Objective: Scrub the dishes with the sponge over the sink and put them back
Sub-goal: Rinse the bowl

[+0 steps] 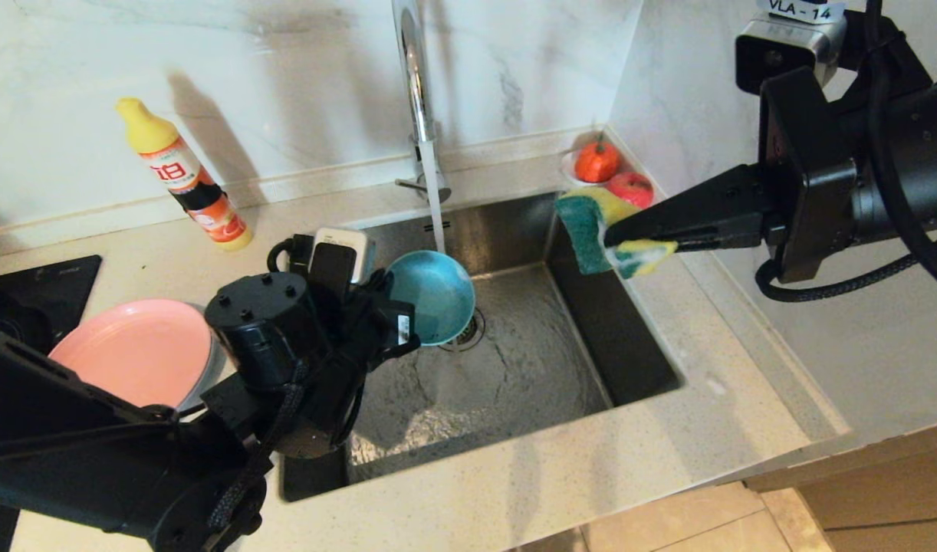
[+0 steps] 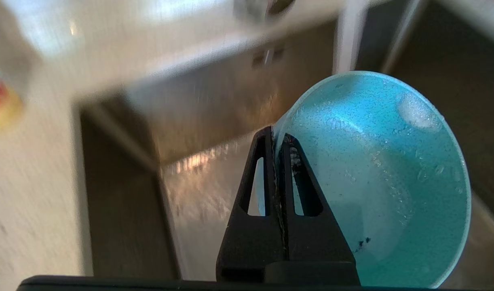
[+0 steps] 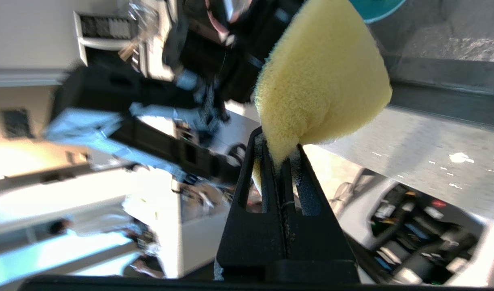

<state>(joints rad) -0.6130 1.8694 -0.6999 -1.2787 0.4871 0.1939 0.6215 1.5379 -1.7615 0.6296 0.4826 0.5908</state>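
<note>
- Pale speckled worktop [image 1: 606, 460] surrounds the steel sink [image 1: 514, 360]; the tap [image 1: 416, 84] runs water.
- Left claw [image 2: 280, 141], fully closed, pinches the teal bowl [image 1: 432, 295] by its rim over the sink, tilted beside the stream.
- Right claw [image 3: 280, 155], fully closed, clamps the sponge [image 1: 603, 230] over the sink's 2 o'clock corner.
- Pink plate [image 1: 135, 349] rests on the worktop at 9 o'clock of the sink.

A: The sink [image 1: 514, 368] at centre frame looks like brushed steel, wet and rippling with water; the tap [image 1: 412, 69] at the top is mirror-bright chrome.

B: And the bowl [image 2: 376, 178]?

A: Smooth teal plastic, glossy, beaded with droplets. The sponge [image 3: 319, 76] is porous yellow foam, its green side [image 1: 587, 230] coarse.

B: The tabletop [image 1: 652, 445]?

A: Pale speckled stone, matt. The left claw [image 2: 278, 141] is matt black plastic.
</note>
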